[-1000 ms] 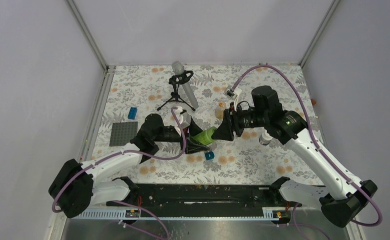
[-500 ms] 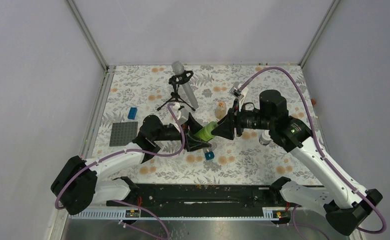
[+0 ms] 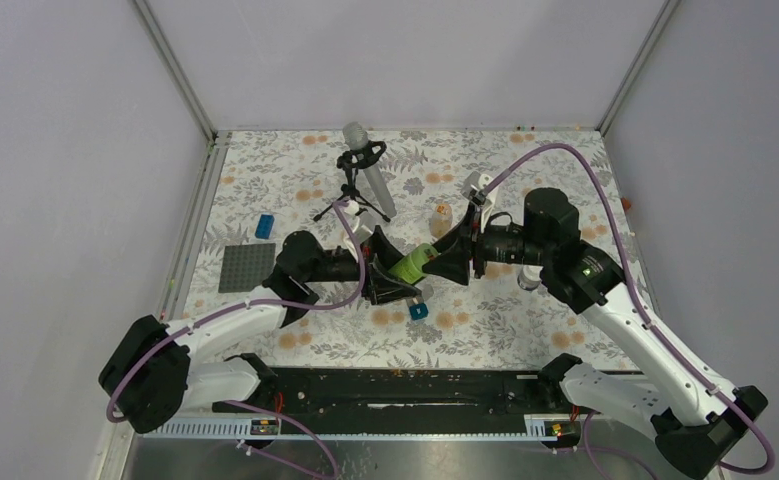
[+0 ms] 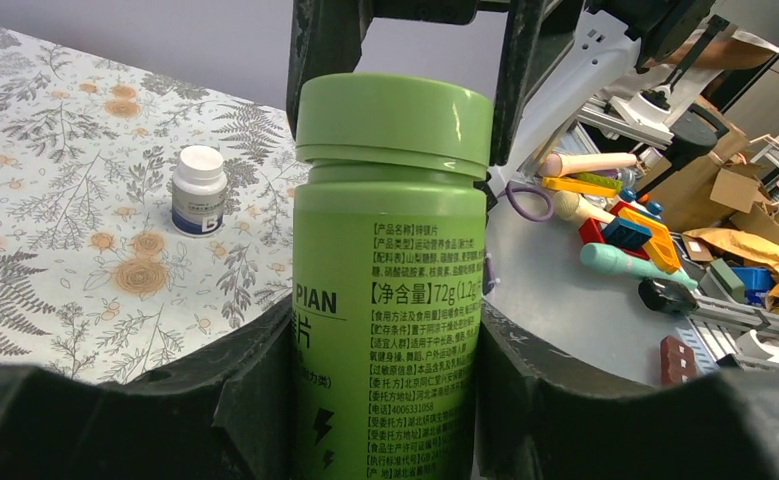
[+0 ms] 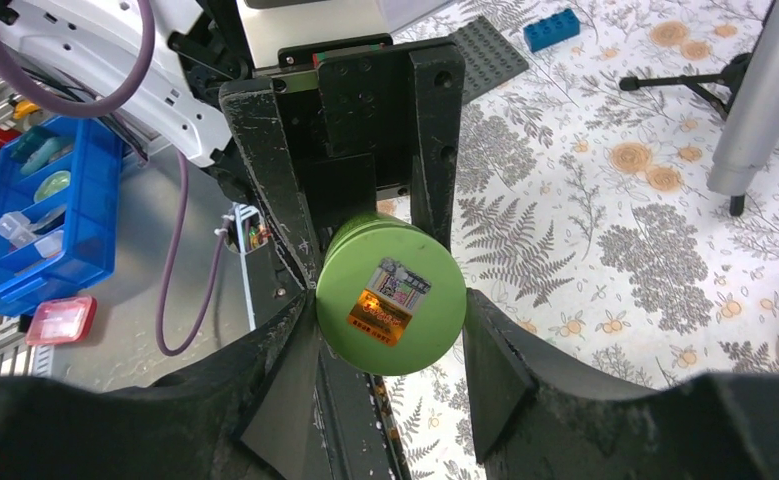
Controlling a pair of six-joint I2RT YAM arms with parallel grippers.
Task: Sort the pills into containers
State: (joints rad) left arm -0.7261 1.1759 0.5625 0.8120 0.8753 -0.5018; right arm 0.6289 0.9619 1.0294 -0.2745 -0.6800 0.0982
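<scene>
A green pill bottle point(image 3: 411, 264) with a green cap hangs above the table's middle, held between both arms. My left gripper point(image 3: 389, 278) is shut on its body; in the left wrist view the black fingers press both sides of the label point(image 4: 390, 300). My right gripper point(image 3: 452, 259) faces it from the right. In the right wrist view its fingers sit against both sides of the cap point(image 5: 392, 298), which carries an orange sticker. No loose pills are visible.
A small white-capped bottle point(image 4: 199, 188) stands on the floral table, and a pale orange bottle point(image 3: 442, 216) sits behind the grippers. A microphone on a tripod point(image 3: 367, 172) stands at the back. A blue brick point(image 3: 264, 226), grey baseplate point(image 3: 246, 267) and small blue piece point(image 3: 419, 311) lie left and near.
The right arm's wrist and elbow have swung right and lower while its gripper stays on the cap. The bottle and left gripper have shifted slightly up. Both grips are unchanged.
</scene>
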